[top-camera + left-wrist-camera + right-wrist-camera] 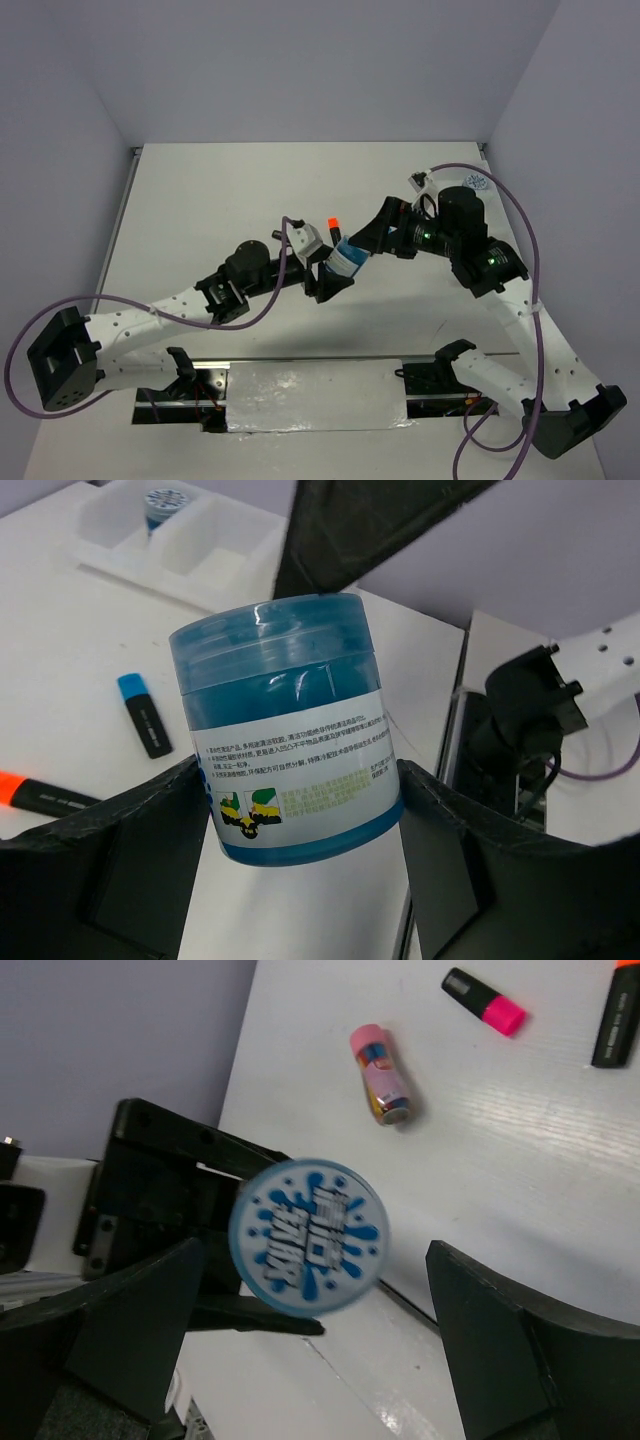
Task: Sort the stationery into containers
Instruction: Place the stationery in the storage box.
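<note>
1. Blue see-through plastic makes up the jar [290, 710], a small round tub with a white printed label [300, 780] round its lower wall and a blue-and-white splash-pattern lid [307, 1237].
2. The jar is held in the air above the tabletop [520, 1160]. It is tilted and pinched across its labelled wall by the left end effector [300, 780], with one finger touching each side.
3. The right end effector [315, 1260] faces the jar's lid with its fingers spread wide on either side. It touches nothing.
4. The jar's walls look stiff and would not give under a squeeze. The dark blue fill suggests some weight, more than a highlighter.
5. The plastic is smooth and the jar is round, so it could swivel or slide in a two-point pinch. The paper label probably offers better friction than the glossy upper band.
6. A second grip is best taken squarely across the full width on the bare band just under the lid, clear of the left fingers. A pinch on the lid's flat face would give nothing to hold.
7. Beyond the jar in the left wrist view stands a white divided tray [110, 535]. One compartment already holds a second round pot [165, 500] of the same pattern.
8. A blue-capped highlighter [145, 715] and an orange-capped highlighter [40, 795] lie loose on the tabletop below and beside the jar.
9. Past the jar in the right wrist view lie a small pink-capped bottle [380, 1073] and a pink-capped highlighter [485, 1002], well apart from it.
</note>
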Tool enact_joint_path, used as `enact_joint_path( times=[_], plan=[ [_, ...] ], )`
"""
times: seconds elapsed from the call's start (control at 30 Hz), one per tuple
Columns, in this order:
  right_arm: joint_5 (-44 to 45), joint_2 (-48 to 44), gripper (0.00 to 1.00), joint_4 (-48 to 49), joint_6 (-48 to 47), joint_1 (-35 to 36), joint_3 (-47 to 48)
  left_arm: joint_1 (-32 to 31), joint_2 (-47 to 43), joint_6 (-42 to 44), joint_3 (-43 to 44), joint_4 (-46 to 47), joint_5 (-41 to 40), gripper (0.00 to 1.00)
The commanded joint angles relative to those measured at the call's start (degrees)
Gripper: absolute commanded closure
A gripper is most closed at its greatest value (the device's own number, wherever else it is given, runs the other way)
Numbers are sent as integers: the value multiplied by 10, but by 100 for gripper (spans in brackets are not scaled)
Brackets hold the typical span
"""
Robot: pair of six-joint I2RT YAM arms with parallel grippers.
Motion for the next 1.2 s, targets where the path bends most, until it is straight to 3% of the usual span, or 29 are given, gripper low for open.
enact_joint_path(
  times=[0.0, 0.47, 0.6, 0.63, 0.77, 0.8, 0.83, 0.9, 0.93, 1.0, 1.03, 1.07, 1.17],
  plan=[
    [-35, -12, 0, 61, 35, 8, -14, -9, 16, 44, 27, 62, 41, 100],
    [-38, -8, 1, 74, 46, 24, -50, -12, -5, 36, 0, 123, 72, 100],
    [-70, -18, 9, 107, 63, 29, -63, -12, 2, 34, -2, 132, 72, 100],
    [-70, -19, 22, 106, 62, 31, -62, -12, 2, 34, -2, 131, 68, 100],
    [-79, -24, 50, 116, 66, 34, -61, -12, 7, 37, 1, 126, 70, 100],
    [-78, -23, 83, 117, 64, 34, -60, -12, 10, 39, 2, 124, 73, 100],
    [-72, -25, 94, 118, 63, 35, -60, -12, 12, 39, 5, 119, 78, 100],
    [-64, -26, 100, 121, 59, 35, -61, -12, 16, 40, 7, 110, 75, 99],
    [-65, -24, 100, 122, 58, 35, -61, -12, 16, 40, 9, 96, 65, 78],
    [-73, -21, 100, 129, 51, 34, -61, -12, 17, 33, 11, 79, 11, 52],
    [-72, -23, 100, 132, 48, 35, -60, -12, 17, 27, 17, 51, -46, 17],
    [-58, -24, 100, 132, 43, 34, -58, -12, 17, 26, 22, 33, -73, 1],
    [36, -18, 100, 97, -4, 28, -27, -11, 20, 18, 55, -41, -154, 1]
  ],
)
